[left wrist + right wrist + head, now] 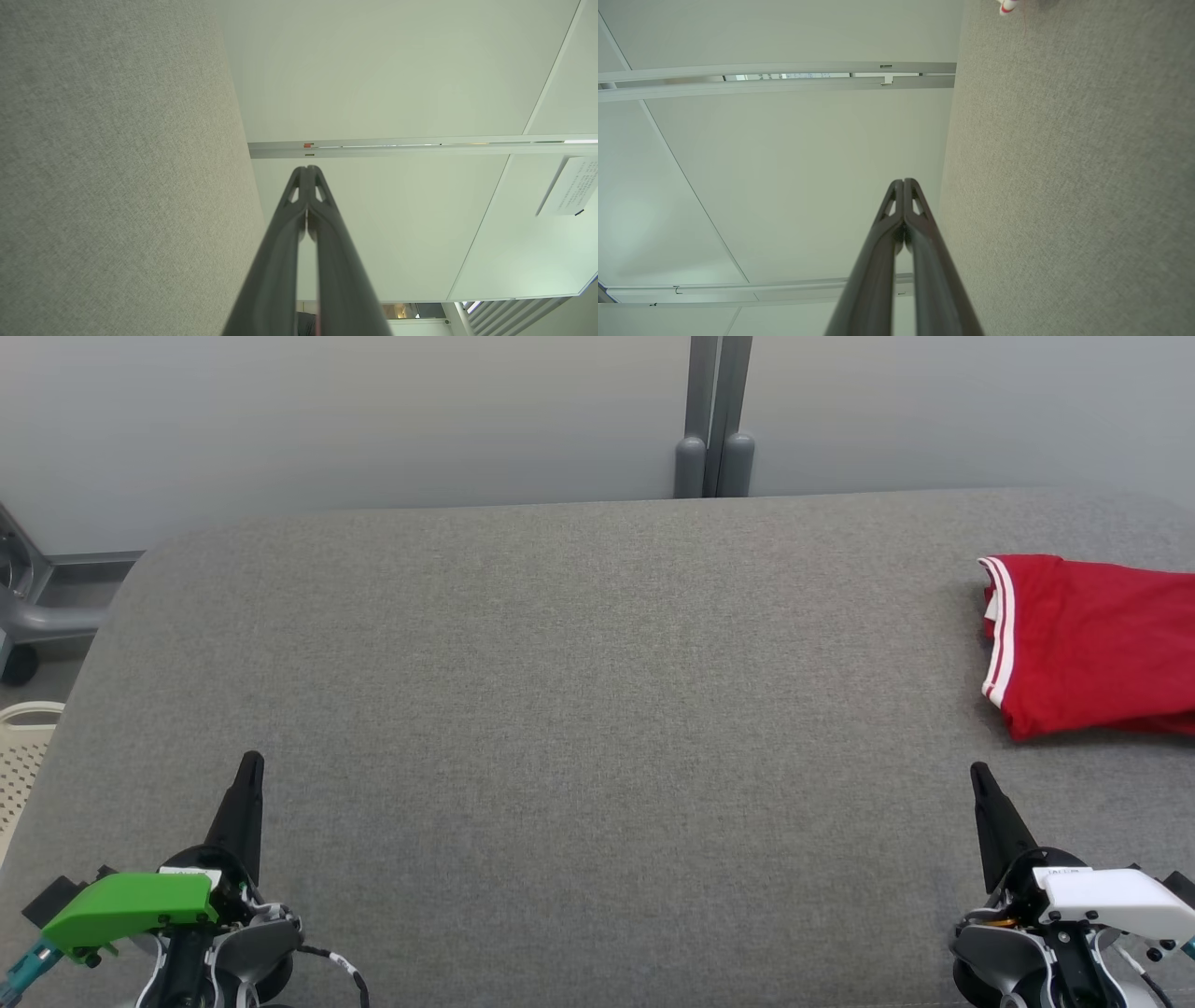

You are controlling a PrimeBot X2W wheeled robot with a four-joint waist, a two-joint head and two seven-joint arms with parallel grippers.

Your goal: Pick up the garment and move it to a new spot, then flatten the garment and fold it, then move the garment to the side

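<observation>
Head view has the red garment [1092,644], folded with its white-striped trim facing inward, at the right side of the tabletop [579,691], running past the picture's right edge. Leftward the grey surface lies open as far as the rounded far-left corner. A pale perforated basket [23,756] stands off the left edge. The left fingers [245,803] and right fingers [994,817] are well apart, each pair pressed together and holding nothing. The right pair is near the garment, not touching it.
</observation>
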